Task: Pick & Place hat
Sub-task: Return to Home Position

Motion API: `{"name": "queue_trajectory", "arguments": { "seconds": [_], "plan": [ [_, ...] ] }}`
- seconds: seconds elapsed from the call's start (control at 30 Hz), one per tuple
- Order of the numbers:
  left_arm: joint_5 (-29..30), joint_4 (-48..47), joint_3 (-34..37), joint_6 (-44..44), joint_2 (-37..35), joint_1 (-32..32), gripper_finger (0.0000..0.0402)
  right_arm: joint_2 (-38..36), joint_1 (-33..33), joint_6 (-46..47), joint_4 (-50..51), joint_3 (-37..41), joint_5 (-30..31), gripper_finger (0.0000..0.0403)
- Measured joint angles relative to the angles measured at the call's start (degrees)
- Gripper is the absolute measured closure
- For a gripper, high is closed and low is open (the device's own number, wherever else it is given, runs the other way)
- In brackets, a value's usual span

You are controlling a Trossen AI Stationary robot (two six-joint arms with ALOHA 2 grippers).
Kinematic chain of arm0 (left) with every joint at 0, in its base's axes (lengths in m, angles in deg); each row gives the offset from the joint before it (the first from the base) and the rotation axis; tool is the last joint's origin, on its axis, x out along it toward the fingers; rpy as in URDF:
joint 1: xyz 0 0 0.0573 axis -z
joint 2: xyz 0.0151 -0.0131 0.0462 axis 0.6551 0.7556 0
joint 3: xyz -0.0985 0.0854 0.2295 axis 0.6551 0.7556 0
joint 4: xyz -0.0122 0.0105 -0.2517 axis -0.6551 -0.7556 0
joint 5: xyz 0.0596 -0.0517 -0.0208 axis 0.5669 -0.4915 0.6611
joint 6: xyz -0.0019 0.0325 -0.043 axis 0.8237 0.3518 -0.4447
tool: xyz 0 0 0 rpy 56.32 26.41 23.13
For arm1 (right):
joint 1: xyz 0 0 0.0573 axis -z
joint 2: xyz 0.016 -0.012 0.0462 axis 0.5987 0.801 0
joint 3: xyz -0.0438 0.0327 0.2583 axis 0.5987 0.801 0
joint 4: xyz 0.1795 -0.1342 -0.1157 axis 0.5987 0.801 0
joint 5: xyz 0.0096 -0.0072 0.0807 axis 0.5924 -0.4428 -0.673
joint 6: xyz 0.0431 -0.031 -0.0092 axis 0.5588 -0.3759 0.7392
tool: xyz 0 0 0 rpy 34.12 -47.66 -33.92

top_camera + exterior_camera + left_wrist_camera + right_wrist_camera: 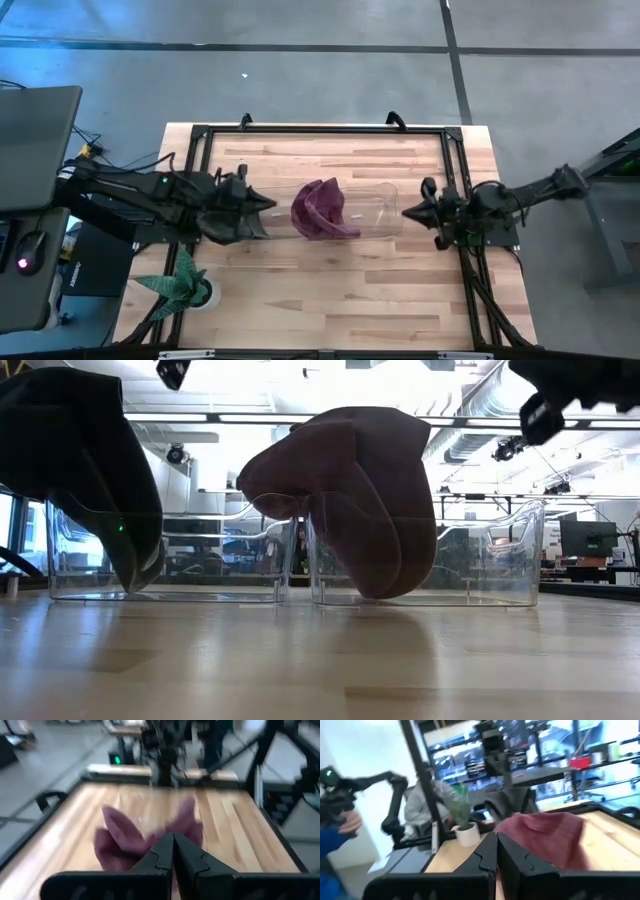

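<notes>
A maroon hat (322,210) lies crumpled in a clear plastic bin (385,195) at the middle of the table. In the low view the hat (360,500) rises above the bin's rim and drapes down over a wall (500,560). My left gripper (272,203) is shut, points level toward the hat from the table's left and stops short of it; the left wrist view shows the hat (125,837) beyond its shut fingertips (173,836). My right gripper (405,212) is shut too and stands off the bin's right end, pointing at the hat (550,840).
A green plant in a white pot (190,285) stands near the front left corner. Black frame rails (455,160) run along the table's edges. A laptop (35,140) sits off the left side. A person's hand and blue sleeve (337,835) show beyond the table.
</notes>
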Motion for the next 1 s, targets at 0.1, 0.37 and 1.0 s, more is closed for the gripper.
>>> {"name": "queue_trajectory", "arguments": {
  "seconds": [0.1, 0.37, 1.0],
  "plan": [
    [4.72, 0.27, 1.02, -0.98, 0.41, 0.0, 0.0399, -8.66, 3.38, 0.3, 2.15, 3.18, -1.51, 0.0401],
    [4.93, -7.41, 1.3, -5.03, 0.36, 0.04, 0.0399, -21.29, 10.25, 1.43, 19.24, 4.15, -6.88, 0.0402],
    [10.08, 1.87, 16.92, -9.84, -15.57, -3.37, 0.0399, -20.0, 11.59, -4.51, 14.65, 11.9, -8.51, 0.0397]
  ]
}}
